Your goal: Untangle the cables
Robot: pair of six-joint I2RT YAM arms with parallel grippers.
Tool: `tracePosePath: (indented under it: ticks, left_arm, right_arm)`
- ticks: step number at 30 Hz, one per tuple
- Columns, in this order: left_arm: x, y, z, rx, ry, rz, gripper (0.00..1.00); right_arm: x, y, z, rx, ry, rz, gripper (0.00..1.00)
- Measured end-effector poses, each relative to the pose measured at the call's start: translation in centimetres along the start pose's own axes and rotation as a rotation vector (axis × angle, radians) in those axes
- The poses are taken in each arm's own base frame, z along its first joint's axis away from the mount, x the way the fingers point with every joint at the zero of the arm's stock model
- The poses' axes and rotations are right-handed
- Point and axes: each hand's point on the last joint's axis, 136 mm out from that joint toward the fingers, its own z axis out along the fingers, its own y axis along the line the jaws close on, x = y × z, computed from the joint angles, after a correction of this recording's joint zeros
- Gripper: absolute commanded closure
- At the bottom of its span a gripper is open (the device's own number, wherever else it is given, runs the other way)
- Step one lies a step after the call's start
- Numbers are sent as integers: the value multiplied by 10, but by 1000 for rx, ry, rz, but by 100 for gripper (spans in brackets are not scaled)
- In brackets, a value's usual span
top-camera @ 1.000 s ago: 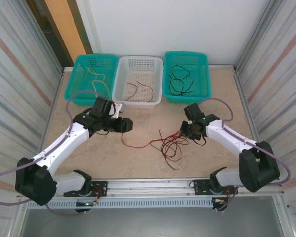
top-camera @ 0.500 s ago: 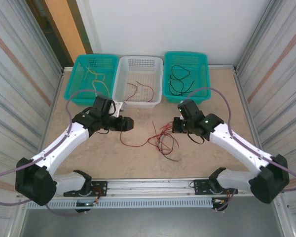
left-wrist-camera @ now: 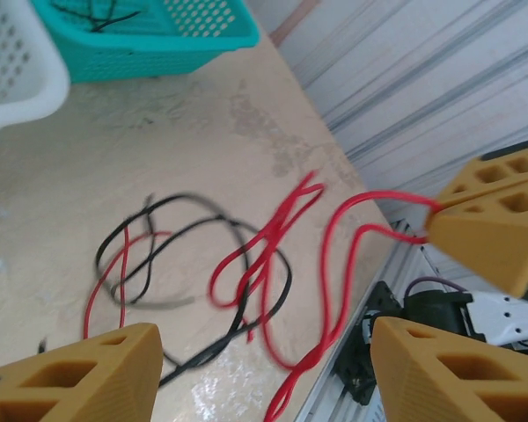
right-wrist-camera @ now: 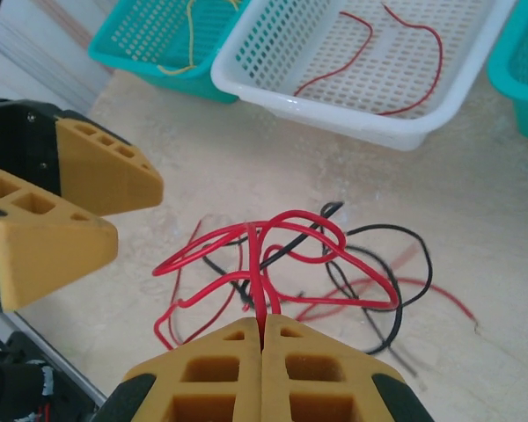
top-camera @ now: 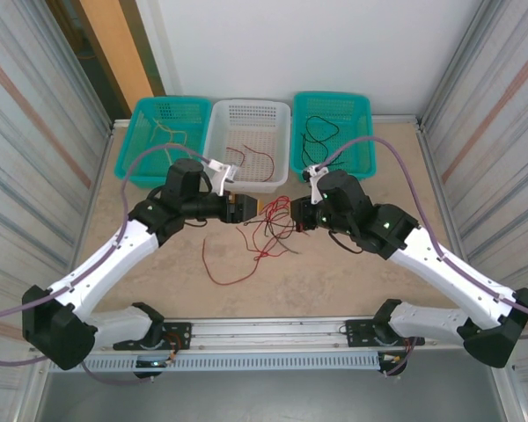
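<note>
Under my left claw and my right claw lay a pale beige counter, faintly marbled and evenly lit. On the outer side of my left claw rose a ribbed metal wall; a matching ribbed wall stood outside my right claw. Ahead of both, a plain white wall closed the far end, with an orange-brown panel at its left corner. Behind them, an aluminium rail ran along the counter's near edge.
</note>
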Motion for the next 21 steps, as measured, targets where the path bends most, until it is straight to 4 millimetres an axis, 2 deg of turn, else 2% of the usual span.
tracePosePath:
  ticks: [3, 9, 16, 21]
  left_arm:
    - [-3, -5, 3, 19, -4, 8, 38]
    - [0, -2, 8, 20, 13, -1, 42]
    - [4, -5, 11, 30, 27, 1, 57]
    - [10, -5, 19, 34, 53, 8, 72]
  right_arm:
    - [0, 7, 0, -15, 1, -15, 100]
    - [-2, 15, -1, -36, -10, -26, 100]
    - [-6, 16, -3, -41, -26, -28, 100]
    - [-8, 14, -5, -33, -38, -27, 100]
